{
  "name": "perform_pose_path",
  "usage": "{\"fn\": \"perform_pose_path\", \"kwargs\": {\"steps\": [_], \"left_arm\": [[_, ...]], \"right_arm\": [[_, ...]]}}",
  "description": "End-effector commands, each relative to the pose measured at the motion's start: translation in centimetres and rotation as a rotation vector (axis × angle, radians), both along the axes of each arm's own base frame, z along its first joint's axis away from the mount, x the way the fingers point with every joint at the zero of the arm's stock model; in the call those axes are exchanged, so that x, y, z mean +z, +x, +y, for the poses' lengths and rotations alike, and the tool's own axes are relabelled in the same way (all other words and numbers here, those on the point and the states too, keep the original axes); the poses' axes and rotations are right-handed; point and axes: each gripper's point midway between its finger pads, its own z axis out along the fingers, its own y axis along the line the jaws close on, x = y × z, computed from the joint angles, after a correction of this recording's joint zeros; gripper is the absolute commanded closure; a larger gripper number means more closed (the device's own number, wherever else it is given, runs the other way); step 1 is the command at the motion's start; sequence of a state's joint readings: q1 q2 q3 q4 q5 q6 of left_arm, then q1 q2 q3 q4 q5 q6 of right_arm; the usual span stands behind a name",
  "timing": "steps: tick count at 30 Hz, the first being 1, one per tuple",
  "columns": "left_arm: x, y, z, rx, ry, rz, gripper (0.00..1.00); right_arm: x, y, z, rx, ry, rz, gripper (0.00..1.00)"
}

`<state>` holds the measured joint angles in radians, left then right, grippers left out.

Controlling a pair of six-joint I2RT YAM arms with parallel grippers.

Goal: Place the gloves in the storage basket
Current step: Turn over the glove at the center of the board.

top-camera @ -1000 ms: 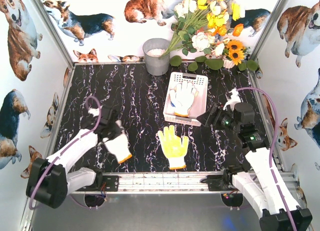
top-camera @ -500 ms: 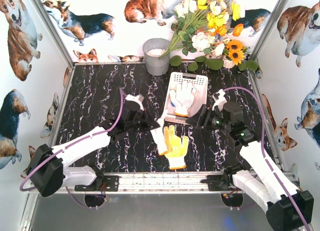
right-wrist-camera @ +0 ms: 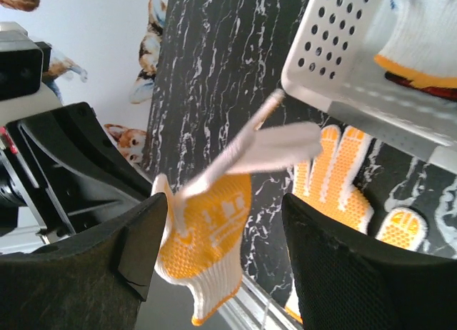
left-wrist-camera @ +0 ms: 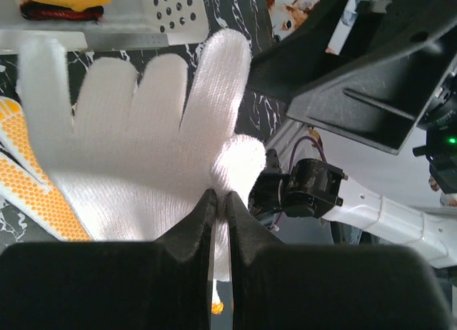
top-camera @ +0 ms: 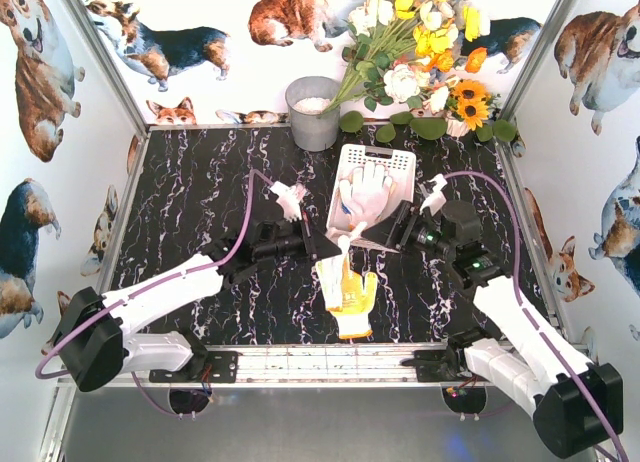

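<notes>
My left gripper (top-camera: 328, 246) (left-wrist-camera: 220, 198) is shut on a white glove (top-camera: 343, 272) (left-wrist-camera: 143, 144) with an orange-dotted palm (right-wrist-camera: 207, 237). The glove hangs just in front of the white storage basket (top-camera: 400, 162) (right-wrist-camera: 335, 66) (left-wrist-camera: 171, 8). In the basket lies another glove (top-camera: 365, 192) (right-wrist-camera: 421, 37). A third, yellow-dotted glove (top-camera: 355, 304) (right-wrist-camera: 343, 176) (left-wrist-camera: 32, 187) lies flat on the table below the hanging one. My right gripper (top-camera: 383, 232) (right-wrist-camera: 225, 233) is open and faces the hanging glove from the right. In the right wrist view that glove shows between the fingers (right-wrist-camera: 335, 266); I cannot tell whether they touch it.
A grey metal bucket (top-camera: 314, 112) stands at the back, left of the basket. A bunch of flowers (top-camera: 420, 52) leans over the back right corner. Printed walls close in three sides, and a metal rail (top-camera: 330, 362) runs along the near edge.
My left arm has swung right from the table's left side to the basket's front, carrying the glove. My right gripper has moved left toward it.
</notes>
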<state>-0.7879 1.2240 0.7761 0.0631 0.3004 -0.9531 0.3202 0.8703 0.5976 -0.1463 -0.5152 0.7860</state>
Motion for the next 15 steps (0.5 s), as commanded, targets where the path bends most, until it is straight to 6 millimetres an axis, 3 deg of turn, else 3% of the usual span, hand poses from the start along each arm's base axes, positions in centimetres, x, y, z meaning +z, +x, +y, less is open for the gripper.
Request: {"fn": "perform_pose_path", "kwargs": {"steps": [1, 3, 7, 12, 14, 15], "left_arm": [[2.4, -0.8, -1.3, -0.060, -0.054, -0.070, 1.00], [2.3, -1.0, -1.6, -0.072, -0.051, -0.069, 1.00], [2.4, -1.4, -2.0, -0.085, -0.054, -0.074, 1.00], [0.8, -1.3, -1.3, -0.048, -0.025, -0.063, 1.00], [-1.3, -1.5, -0.7, -0.025, -0.002, -0.035, 1.00], [-2.0, -1.6, -0.5, -0.012, -0.003, -0.016, 1.00]], "right_arm": [[2.4, 0.8, 1.8, -0.003, 0.135, -0.016, 0.34], [2.1, 0.9, 2.4, 0.002, 0.132, 0.001, 0.35], [1.0, 1.2, 2.8, -0.003, 0.109, 0.052, 0.48], [1.0, 1.0, 2.7, -0.017, 0.111, 0.071, 0.90], [0.4, 0.9, 2.2, -0.041, 0.082, 0.089, 1.00], [-0.1, 0.7, 1.8, -0.058, 0.049, 0.101, 1.00]]}}
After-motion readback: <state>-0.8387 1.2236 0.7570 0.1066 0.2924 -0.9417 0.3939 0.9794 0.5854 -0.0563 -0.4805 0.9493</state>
